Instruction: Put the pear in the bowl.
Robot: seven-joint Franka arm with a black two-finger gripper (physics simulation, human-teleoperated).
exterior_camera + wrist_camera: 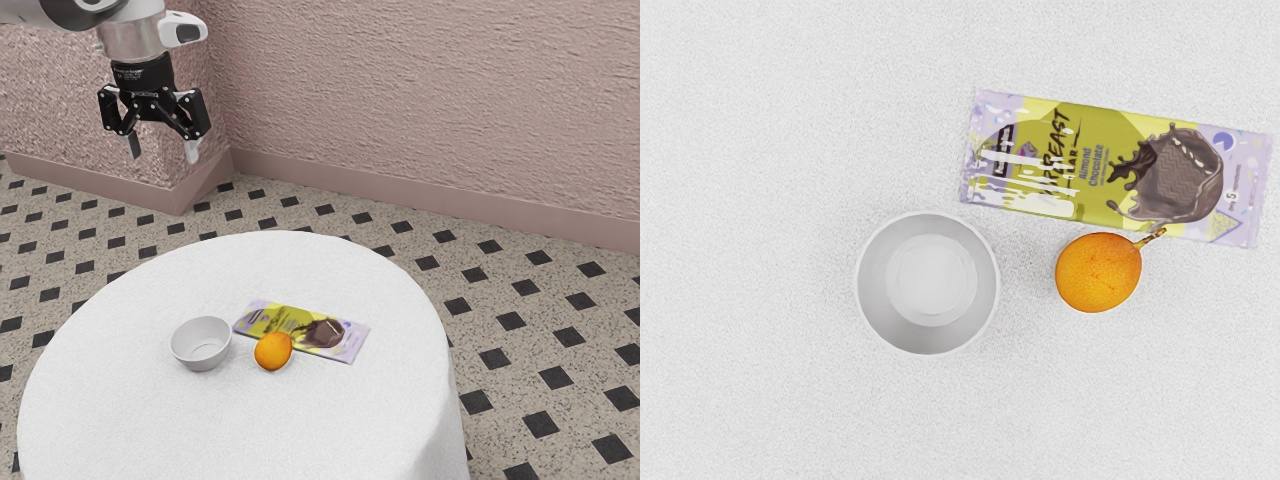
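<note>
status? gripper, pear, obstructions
Gripper open, empty, held high. Pear on table, outside empty bowl. Chocolate bar at pear's stem, may crowd the grasp.

Three things on one surface [320, 420] — all lower than the fingers [192, 152]
One pear [1096, 275], one bowl [874, 300] and one wrapped chocolate bar [1095, 150]: three kinds, a single piece of each — one fruit, one dish, one packet.

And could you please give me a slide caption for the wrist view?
Seen from above: empty bowl, pear and chocolate bar on a white table, the pear's stem at the bar's edge.
</note>
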